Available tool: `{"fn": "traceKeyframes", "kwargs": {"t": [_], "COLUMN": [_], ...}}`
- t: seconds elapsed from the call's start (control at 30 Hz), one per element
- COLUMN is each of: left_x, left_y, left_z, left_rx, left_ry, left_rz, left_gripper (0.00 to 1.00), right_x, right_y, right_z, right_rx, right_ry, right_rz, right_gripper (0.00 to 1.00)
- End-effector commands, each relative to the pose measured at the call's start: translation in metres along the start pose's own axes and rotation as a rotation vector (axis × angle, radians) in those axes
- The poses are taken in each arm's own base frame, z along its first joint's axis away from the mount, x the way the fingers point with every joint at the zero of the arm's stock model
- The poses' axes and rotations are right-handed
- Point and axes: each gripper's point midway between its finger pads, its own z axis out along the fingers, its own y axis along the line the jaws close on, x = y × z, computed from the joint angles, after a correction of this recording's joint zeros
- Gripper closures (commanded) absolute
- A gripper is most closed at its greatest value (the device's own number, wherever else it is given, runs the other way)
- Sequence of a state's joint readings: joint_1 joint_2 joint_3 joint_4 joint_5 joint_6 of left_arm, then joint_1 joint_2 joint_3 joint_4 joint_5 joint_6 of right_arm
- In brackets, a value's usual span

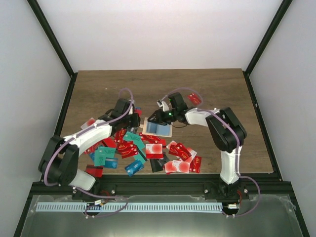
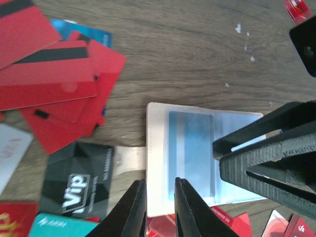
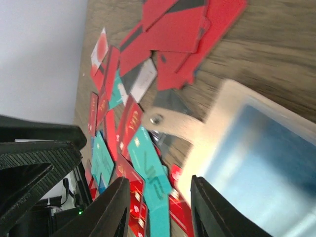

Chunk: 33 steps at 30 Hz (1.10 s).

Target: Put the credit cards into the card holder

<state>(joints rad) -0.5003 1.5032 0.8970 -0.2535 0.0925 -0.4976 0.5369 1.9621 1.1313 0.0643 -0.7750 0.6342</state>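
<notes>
Your left gripper [image 2: 159, 210] is hovering narrow-jawed over the open card holder [image 2: 190, 148]. Your right gripper [image 3: 160, 210] is gaping wider.

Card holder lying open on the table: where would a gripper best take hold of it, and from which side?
Probably the edge by the snap tab. The card holder lies flat and open, blue inside up, so only a rim can be pinched, and that edge has bare table beside it. Come in low from the tab side.
</notes>
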Motion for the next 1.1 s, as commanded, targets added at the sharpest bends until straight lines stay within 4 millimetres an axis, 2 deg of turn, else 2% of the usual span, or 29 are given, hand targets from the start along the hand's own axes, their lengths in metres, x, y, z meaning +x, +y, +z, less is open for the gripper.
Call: {"fn": "traceKeyframes", "kwargs": {"t": [0.0,0.07,0.17,0.23,0.33,0.37,0.4,0.43,0.47,0.57,0.77,0.9,1.07], "left_x": [-0.007,-0.008,-0.008,-0.002,0.011,0.014,0.018,0.023,0.029,0.049,0.09,0.113,0.145], "left_y": [0.019,0.026,0.042,0.04,0.027,0.025,0.025,0.024,0.024,0.026,0.007,0.011,0.029], "left_z": [-0.026,-0.037,-0.049,-0.052,-0.057,-0.061,-0.065,-0.068,-0.07,-0.07,-0.069,-0.071,-0.074], "left_rx": [-0.092,-0.129,-0.183,-0.155,-0.057,-0.032,-0.01,0.011,0.022,0.022,0.079,0.011,-0.13], "left_ry": [-0.07,-0.1,-0.183,-0.171,-0.138,-0.147,-0.159,-0.164,-0.156,-0.084,0.045,0.095,0.176], "left_rz": [-0.03,-0.027,-0.051,-0.053,-0.041,-0.055,-0.07,-0.083,-0.087,-0.084,-0.049,-0.073,-0.115], "left_gripper": [0.85,0.92,0.88,0.88,0.88,0.8,0.62,0.51,0.46,0.45,0.42,0.39,0.43], "right_x": [-0.014,-0.021,-0.025,-0.024,-0.014,-0.008,-0.001,0.006,0.014,0.044,0.097,0.126,0.165], "right_y": [0.036,0.048,0.058,0.064,0.062,0.06,0.057,0.055,0.052,0.037,0.019,0.027,0.053], "right_z": [0.014,0.009,-0.002,-0.013,-0.028,-0.034,-0.039,-0.045,-0.05,-0.062,-0.079,-0.079,-0.058], "right_rx": [-0.056,-0.063,-0.047,-0.026,0.014,0.029,0.044,0.057,0.071,0.103,0.139,0.161,0.094], "right_ry": [0.017,0.002,-0.026,-0.048,-0.077,-0.085,-0.091,-0.096,-0.098,-0.086,-0.038,0.006,0.051], "right_rz": [-0.062,-0.085,-0.119,-0.138,-0.144,-0.141,-0.135,-0.129,-0.121,-0.078,-0.013,-0.033,-0.042], "right_gripper": [0.64,0.63,0.63,0.63,0.62,0.62,0.62,0.62,0.62,0.61,0.6,0.57,0.56]}}
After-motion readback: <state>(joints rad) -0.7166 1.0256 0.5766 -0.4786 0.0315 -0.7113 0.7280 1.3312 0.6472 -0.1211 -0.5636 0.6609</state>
